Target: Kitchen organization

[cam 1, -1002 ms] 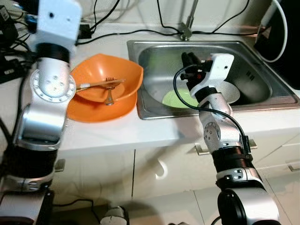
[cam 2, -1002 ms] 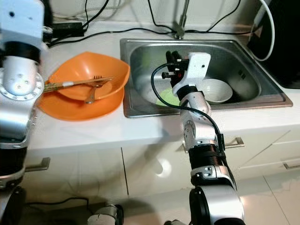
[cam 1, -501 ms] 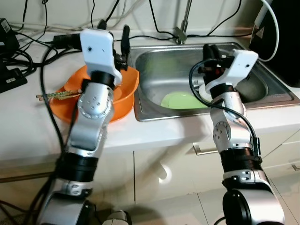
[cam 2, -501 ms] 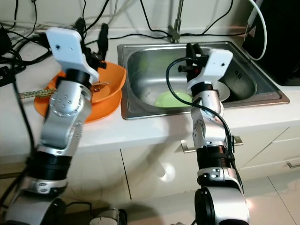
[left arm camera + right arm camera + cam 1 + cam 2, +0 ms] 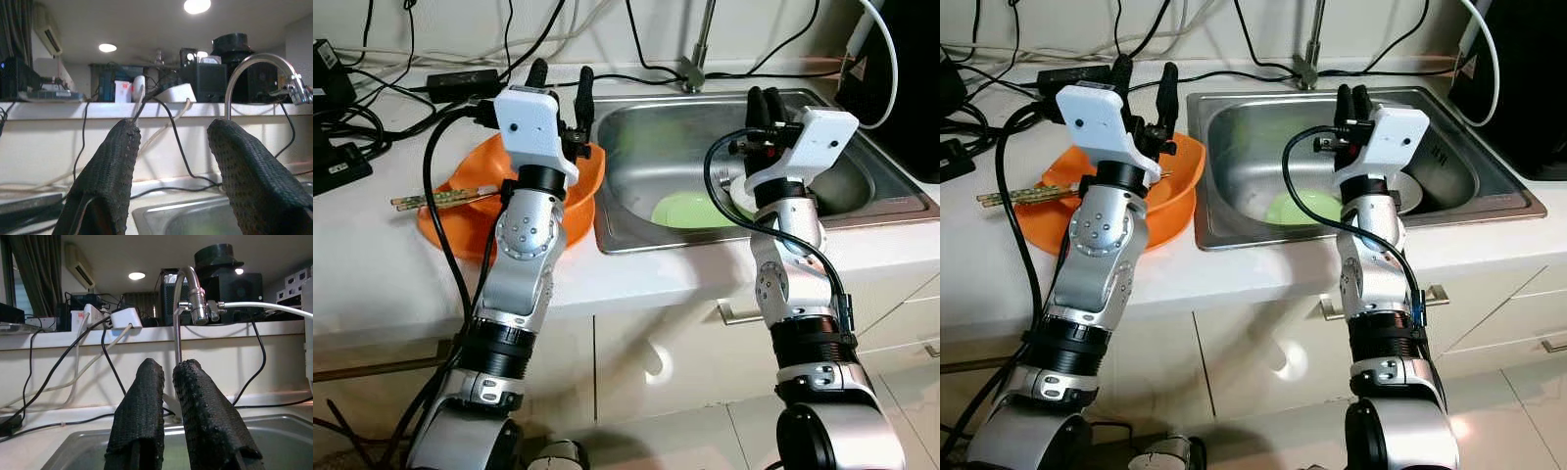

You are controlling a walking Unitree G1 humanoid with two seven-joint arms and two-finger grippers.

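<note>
Nearest the camera, a white counter [image 5: 636,279] runs across both eye views with a straight front edge; below it stand pale cabinet doors [image 5: 656,362] with a metal handle [image 5: 734,313]. A bare strip of counter lies between that edge and the dishes.

On the counter's left part sits a glossy orange bowl [image 5: 590,176], nested in a wider orange dish [image 5: 445,223]. Chopsticks [image 5: 435,199] rest across it and stick out past its left rim. The left gripper [image 5: 562,82] is raised above the bowl's far rim, fingers pointing up and spread apart, grasping nothing; the left wrist view shows the textured black fingers [image 5: 105,181] with a wide gap.

Just right of the bowl, the stainless steel sink [image 5: 626,211] is set into the counter, its rim raised and its basin smooth. A flat pale-green plate [image 5: 690,211] lies on the basin floor near the front wall, and part of a white bowl [image 5: 1408,194] lies beside it to the right. The right gripper [image 5: 763,103] is held upright over the basin, above the dishes, its fingers [image 5: 142,416] nearly together with a slim gap and nothing between them.

Farther back, a curved metal tap [image 5: 700,44] rises behind the sink. Black cables [image 5: 636,76] trail along the counter's rear, with a black adapter [image 5: 465,80] at the left. A dark appliance [image 5: 911,78] stands at the far right.
</note>
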